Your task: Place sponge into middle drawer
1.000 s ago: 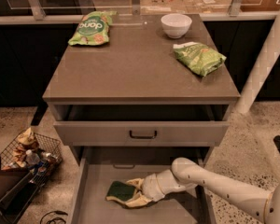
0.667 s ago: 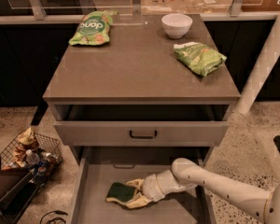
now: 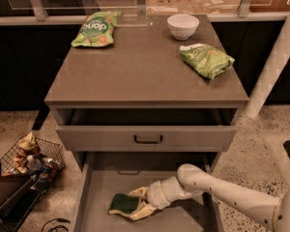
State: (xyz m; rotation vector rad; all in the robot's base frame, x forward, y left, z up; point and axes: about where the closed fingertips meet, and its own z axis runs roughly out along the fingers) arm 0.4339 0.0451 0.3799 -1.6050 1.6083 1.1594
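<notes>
The sponge (image 3: 120, 204), dark green on top with pale yellow foam, lies on the grey floor of the pulled-out middle drawer (image 3: 104, 182), left of centre. My gripper (image 3: 136, 205) reaches into the drawer from the right on a white arm. Its two pale fingers (image 3: 139, 193) straddle the sponge's right end, and are opening, so it is not shut on the sponge. The sponge rests on the drawer floor.
The top drawer (image 3: 147, 138) with a dark bar handle stands slightly open above. On the cabinet top are a white bowl (image 3: 182, 25) and two green snack bags (image 3: 93, 29) (image 3: 206, 59). A wire basket of clutter (image 3: 31, 158) stands on the floor at left.
</notes>
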